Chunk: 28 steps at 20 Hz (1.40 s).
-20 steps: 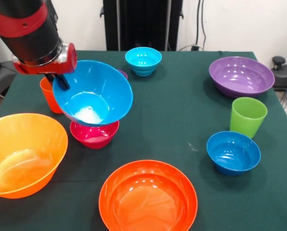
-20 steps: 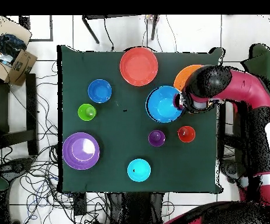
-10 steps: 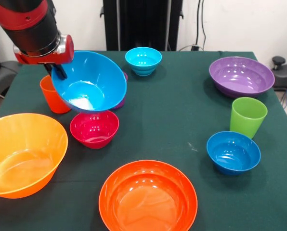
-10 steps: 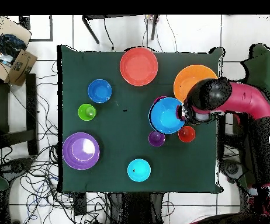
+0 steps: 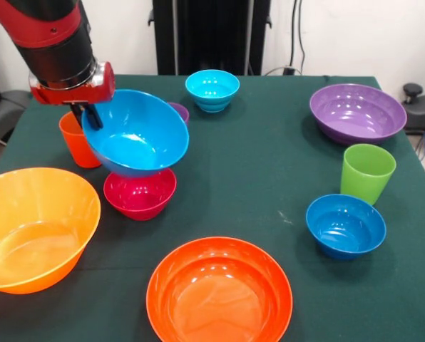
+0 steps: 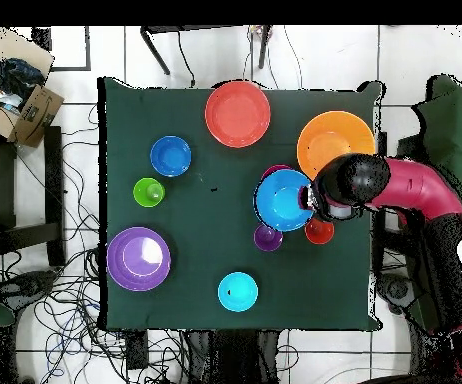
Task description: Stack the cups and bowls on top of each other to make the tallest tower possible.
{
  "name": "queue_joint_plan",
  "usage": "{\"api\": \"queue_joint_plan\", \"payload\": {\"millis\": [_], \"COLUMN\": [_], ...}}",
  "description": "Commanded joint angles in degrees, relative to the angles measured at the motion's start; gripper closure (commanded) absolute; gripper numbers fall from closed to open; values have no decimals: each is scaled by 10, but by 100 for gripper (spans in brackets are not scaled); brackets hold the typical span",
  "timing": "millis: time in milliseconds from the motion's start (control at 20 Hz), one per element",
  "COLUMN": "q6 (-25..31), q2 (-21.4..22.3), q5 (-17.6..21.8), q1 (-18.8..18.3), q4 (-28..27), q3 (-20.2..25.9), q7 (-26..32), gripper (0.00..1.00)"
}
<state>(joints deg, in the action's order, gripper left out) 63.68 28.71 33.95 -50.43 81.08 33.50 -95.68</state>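
Front view showed the bench [image 5: 269, 164], green-covered, filling the frame. The arm [image 5: 55, 43] came down at upper left, and its hand [image 5: 88, 117] was clamped on the rim of the sky-blue bowl [image 5: 137, 135], which hung tilted, clear of the bench, just above the magenta bowl [image 5: 137, 194]. The yellow-orange bowl [image 5: 34, 228] sat at the left edge, with the orange-red bowl [image 5: 219, 292] at lower centre. The purple bowl [image 5: 356, 112] stood at upper right. The dark blue bowl [image 5: 345, 225] lay at right, just below the green cup [image 5: 367, 173]. The cyan bowl [image 5: 212, 90] stood at top centre. The orange cup [image 5: 75, 142] stood at left behind the held bowl, partly hidden by it. The purple cup [image 5: 179, 109] showed only as a sliver of rim past the held bowl's upper edge. In the overhead view the sky-blue bowl overlapped the magenta one, with the purple cup [image 6: 267, 238] just below it.
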Motion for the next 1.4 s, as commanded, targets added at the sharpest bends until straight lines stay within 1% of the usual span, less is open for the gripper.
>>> {"api": "queue_joint_plan", "payload": {"millis": [50, 400, 700, 1050, 1400], "q6": [-73, -68, -60, -86, -94], "q2": [-12, -18, -20, -26, -39], "q5": [22, 17, 32, 45, 51], "q1": [-5, -1, 7, 4, 5], "q4": [41, 29, 19, 25, 12], "q3": [35, 36, 25, 22, 22], "q7": [128, 126, 126, 119, 122], "gripper": [100, 100, 100, 100, 100]}}
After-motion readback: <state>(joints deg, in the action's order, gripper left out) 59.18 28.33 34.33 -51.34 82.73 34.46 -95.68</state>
